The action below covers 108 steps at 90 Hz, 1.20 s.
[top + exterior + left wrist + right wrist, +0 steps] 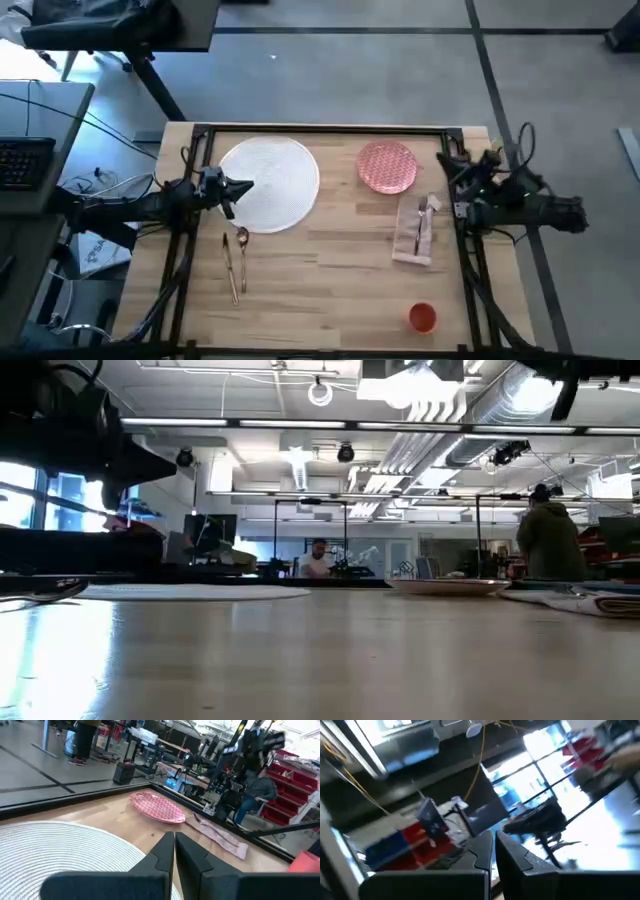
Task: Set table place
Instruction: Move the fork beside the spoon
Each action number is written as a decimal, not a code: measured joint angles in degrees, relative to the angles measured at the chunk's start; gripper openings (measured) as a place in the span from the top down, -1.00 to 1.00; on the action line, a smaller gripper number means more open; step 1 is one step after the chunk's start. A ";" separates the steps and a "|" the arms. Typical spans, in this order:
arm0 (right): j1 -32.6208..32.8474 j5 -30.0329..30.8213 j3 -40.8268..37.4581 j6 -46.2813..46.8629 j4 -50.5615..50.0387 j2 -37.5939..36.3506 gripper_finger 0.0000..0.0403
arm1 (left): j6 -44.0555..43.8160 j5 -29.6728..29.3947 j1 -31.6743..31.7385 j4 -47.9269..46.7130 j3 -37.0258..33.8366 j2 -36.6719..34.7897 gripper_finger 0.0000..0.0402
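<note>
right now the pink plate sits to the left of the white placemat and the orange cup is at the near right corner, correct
Not quite. In the high view the pink plate sits to the right of the white placemat, not the left. The orange cup is indeed near the table's near right corner.

Wood plank table (330, 270); cloth napkin (417, 232).

On the table (330, 260), the round placemat (270, 185) lies left of the plate (387, 166). The napkin (418, 232) lies nearer, the cup (422, 317) nearest, and the cutlery (235, 262) below the round placemat.
</note>
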 joint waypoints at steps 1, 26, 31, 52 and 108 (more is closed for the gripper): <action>0.00 0.00 1.23 -0.75 -1.35 0.70 1.00 | -0.46 -0.07 -0.01 0.01 0.00 0.01 1.00; 0.00 -13.58 24.82 -6.38 -13.86 17.74 1.00 | -4.80 -1.81 0.00 0.01 -0.02 0.02 1.00; 0.01 -15.41 28.02 -6.84 -13.97 20.55 1.00 | -4.80 -1.83 0.00 0.00 0.00 0.00 1.00; 0.02 -16.89 39.87 -6.25 -15.28 31.82 1.00 | -3.86 -3.07 0.00 0.02 0.00 0.01 1.00; -6.80 -12.02 56.93 46.95 -90.89 63.13 1.00 | -3.75 -3.15 0.00 0.00 0.00 0.00 1.00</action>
